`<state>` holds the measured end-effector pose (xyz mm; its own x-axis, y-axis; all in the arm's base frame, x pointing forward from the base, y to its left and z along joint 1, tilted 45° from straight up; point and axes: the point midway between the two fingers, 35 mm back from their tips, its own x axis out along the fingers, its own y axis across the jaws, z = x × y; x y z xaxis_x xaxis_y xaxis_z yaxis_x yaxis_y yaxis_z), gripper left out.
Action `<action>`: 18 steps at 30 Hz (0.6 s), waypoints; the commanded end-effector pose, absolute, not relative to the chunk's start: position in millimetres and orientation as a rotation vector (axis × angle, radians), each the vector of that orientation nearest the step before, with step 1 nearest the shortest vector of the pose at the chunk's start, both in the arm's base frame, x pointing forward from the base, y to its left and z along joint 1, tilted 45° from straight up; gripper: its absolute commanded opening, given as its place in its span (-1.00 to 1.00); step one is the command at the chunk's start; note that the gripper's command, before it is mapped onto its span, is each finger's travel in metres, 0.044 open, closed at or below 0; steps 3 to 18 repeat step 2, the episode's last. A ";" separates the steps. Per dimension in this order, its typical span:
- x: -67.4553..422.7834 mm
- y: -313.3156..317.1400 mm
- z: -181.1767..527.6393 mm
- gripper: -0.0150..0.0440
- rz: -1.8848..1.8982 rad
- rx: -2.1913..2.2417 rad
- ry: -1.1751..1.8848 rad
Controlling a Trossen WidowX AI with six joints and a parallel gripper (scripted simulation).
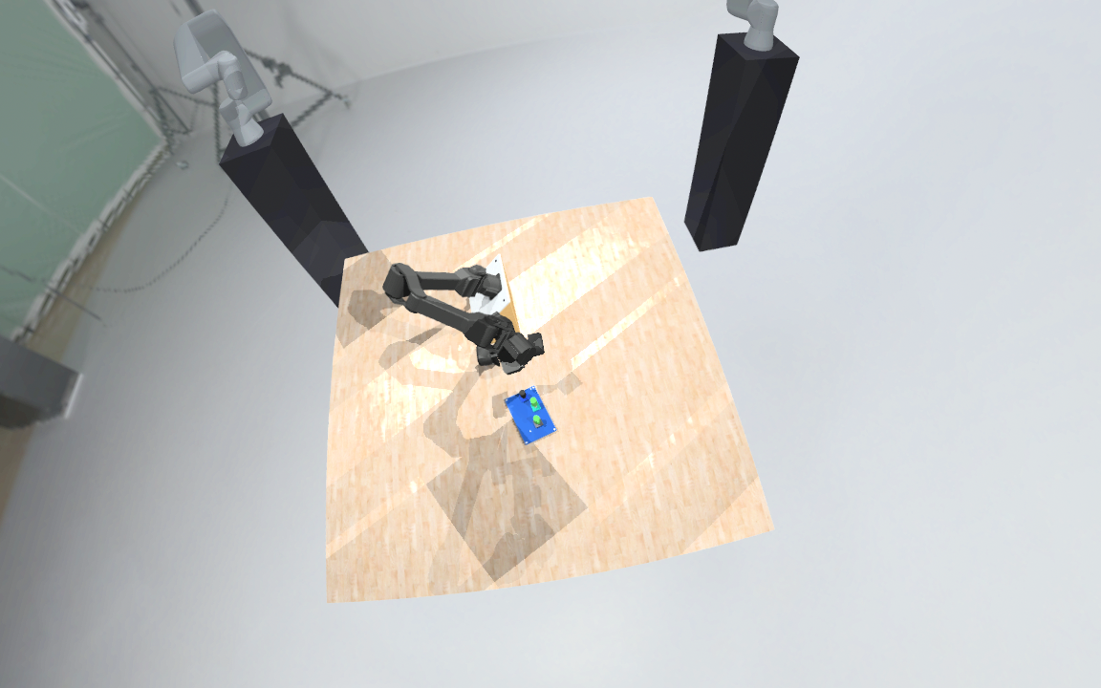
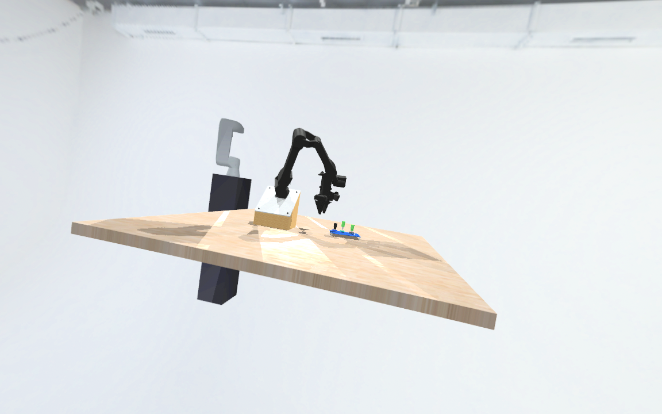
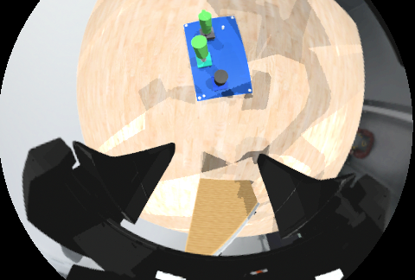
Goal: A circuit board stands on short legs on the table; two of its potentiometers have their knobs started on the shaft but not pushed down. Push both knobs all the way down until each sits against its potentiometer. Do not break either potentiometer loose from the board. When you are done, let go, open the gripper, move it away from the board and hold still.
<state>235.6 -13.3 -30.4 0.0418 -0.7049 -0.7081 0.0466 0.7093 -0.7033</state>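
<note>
The blue circuit board (image 1: 524,418) (image 3: 233,53) stands on the table. The middle green knob (image 2: 343,223) (image 3: 200,44) sits high over its teal potentiometer (image 3: 204,61), with a bit of shaft showing between them. The other green knob (image 2: 352,227) (image 3: 206,23), at the board's far end in the wrist view, stands lower, close over its dark potentiometer (image 3: 210,36); I cannot tell whether they touch. The black knob (image 2: 335,226) (image 3: 220,76) stands at the board's end nearest the arm base. My gripper (image 2: 321,212) (image 3: 217,153) is open and empty, above the table between board and base, clear of the knobs.
The arm's wooden base block (image 2: 273,219) (image 3: 213,211) with its white sloped plate (image 2: 267,204) stands behind the gripper on the wooden table (image 1: 657,462) (image 2: 415,272). Dark pedestals (image 1: 293,201) (image 1: 738,140) with grey arms stand beyond the table's edge.
</note>
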 end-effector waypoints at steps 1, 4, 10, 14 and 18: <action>234.0 -13.3 -31.2 1.00 -0.629 -0.578 1.428; 234.0 -13.3 -31.2 1.00 -0.629 -0.578 1.428; 234.0 -13.3 -31.2 1.00 -0.629 -0.578 1.428; 234.0 -13.3 -31.2 1.00 -0.629 -0.578 1.428; 234.0 -13.3 -31.2 1.00 -0.629 -0.578 1.428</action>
